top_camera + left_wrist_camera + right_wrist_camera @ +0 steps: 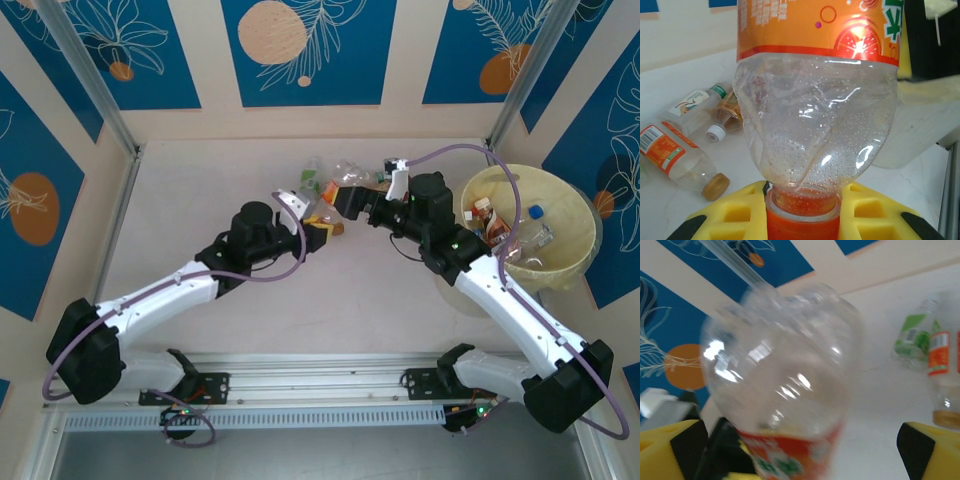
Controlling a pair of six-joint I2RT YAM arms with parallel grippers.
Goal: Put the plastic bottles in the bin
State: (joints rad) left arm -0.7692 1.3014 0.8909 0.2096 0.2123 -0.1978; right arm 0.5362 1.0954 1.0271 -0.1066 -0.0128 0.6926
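Orange-label bottle (817, 100) clamped neck-down in left gripper (802, 215) on its wrist cam, three loose bottles (670, 150) lying off to its left, right gripper (800, 442) spread wide around a blurry bottle (780, 375), top cam adds the bin (580, 215) back behind right gripper, few bottles (488, 218) inside

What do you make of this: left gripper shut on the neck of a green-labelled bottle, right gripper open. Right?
Not quite: the left wrist view shows the left gripper shut on the neck of an orange-labelled bottle, not green. The right gripper is open.
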